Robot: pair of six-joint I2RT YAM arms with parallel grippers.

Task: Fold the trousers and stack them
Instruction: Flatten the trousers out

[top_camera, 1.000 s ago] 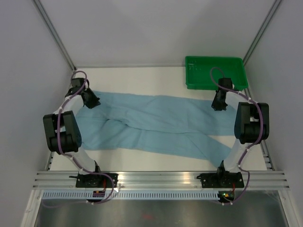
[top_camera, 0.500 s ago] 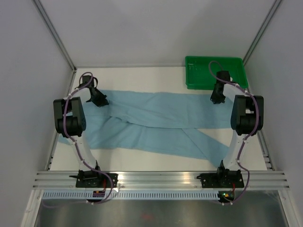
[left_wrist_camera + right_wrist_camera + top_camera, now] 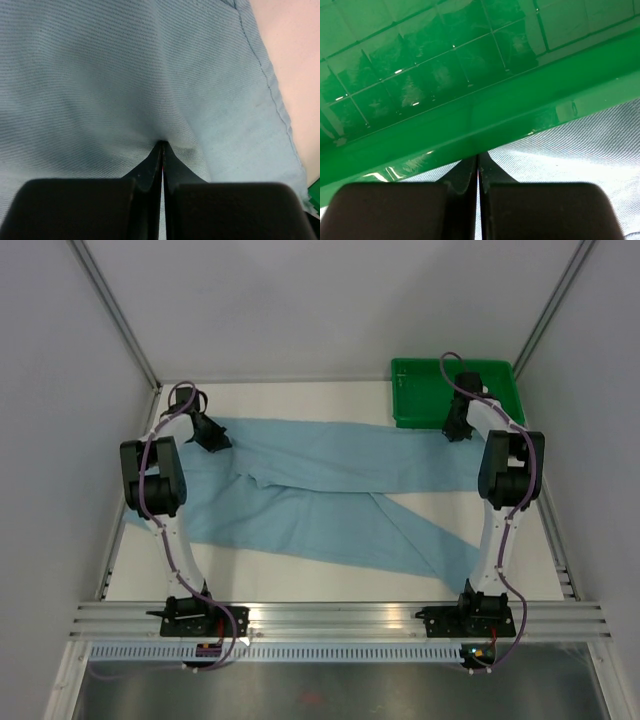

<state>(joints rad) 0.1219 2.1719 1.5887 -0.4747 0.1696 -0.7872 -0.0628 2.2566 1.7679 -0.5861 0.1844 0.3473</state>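
Observation:
The light sky-blue trousers (image 3: 330,495) lie spread across the white table, one leg stretched along the far side, the other running to the near right. My left gripper (image 3: 207,432) is shut on the cloth at the far left end; the left wrist view shows the fabric (image 3: 125,75) pinched at the closed fingertips (image 3: 162,145). My right gripper (image 3: 456,428) is shut on the cloth at the far right end, right against the green tray's front wall; the right wrist view shows blue cloth (image 3: 570,150) at the closed tips (image 3: 478,159). The waistband button is hidden.
The green plastic tray (image 3: 410,370) stands at the back right corner, its front wall (image 3: 470,125) touching my right gripper's tips. White walls and metal frame posts enclose the table. The aluminium rail with both arm bases runs along the near edge.
Both grippers have moved toward the far edge, dragging the upper trouser leg with them. The right gripper now sits at the tray's front wall. The cloth between them has stretched straighter.

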